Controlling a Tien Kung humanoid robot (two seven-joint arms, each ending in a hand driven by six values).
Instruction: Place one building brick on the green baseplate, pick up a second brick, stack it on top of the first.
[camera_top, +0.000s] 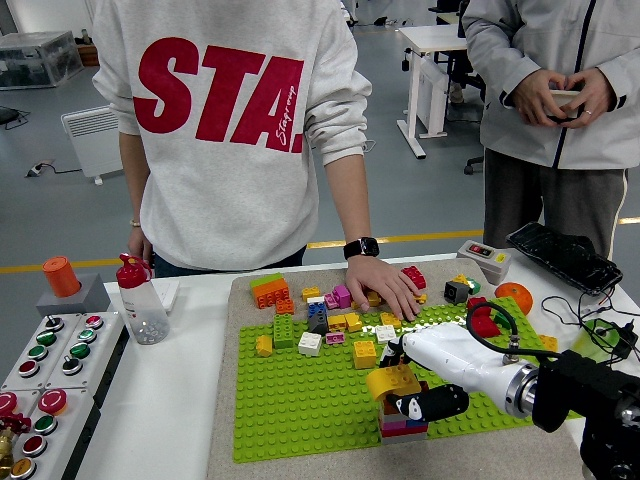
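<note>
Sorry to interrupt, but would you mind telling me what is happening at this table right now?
The robot's right hand holds a yellow brick on top of a small brick stack standing on the green baseplate. Whether the brick is fully seated is hard to tell. A person in a grey sweatshirt stands at the far side, one hand resting among the loose bricks at the plate's far edge. The left arm is out of view.

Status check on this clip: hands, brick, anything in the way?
Right hand shut on yellow brick over brick stack on green baseplate. Left hand unseen. Person's hand among loose bricks.
</note>
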